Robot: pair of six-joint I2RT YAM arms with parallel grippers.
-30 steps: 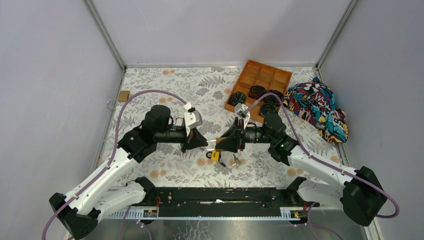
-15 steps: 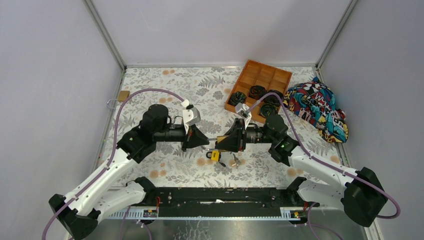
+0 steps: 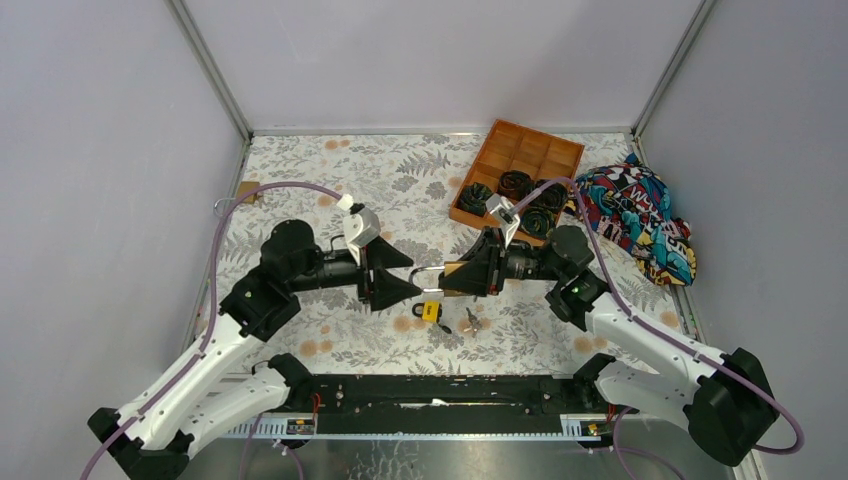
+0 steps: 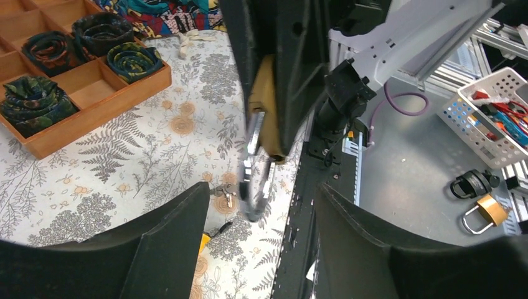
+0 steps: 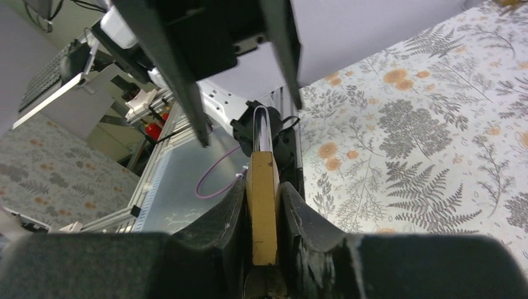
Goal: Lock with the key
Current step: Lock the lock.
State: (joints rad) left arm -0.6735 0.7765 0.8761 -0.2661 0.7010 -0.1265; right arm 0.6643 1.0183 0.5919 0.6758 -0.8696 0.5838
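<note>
R gripper (image 3: 458, 277) is over the bench's middle, toward the near edge, jaws clamped narrow on the brass padlock (image 5: 262, 205). It holds the body by its flat sides, w/ the shackle (image 5: 261, 128) sticking out toward the L arm. The padlock is up off the bench, level.

L gripper (image 3: 410, 276) faces it head-on, jaws spread wide and holding nothing. Its fingers (image 4: 163, 249) sit either side of the shackle's line w/o touching it (shackle tip is about level w/ the fingertips in the L wrist view).

The key (image 3: 470, 320) lies on the bench (image 3: 330, 180) below the two grippers, nearer the near edge, not held. A small yellow-and-black lock (image 3: 430, 310) lies just beside it, on its left.

A wooden tray (image 3: 545, 150) sits toward the far right corner, w/ dark rolled items in its nearer compartments. A bright patterned cloth (image 3: 635, 215) lies at the right edge, just beside the tray. Another brass lock (image 3: 243, 190) lies at the left edge.
</note>
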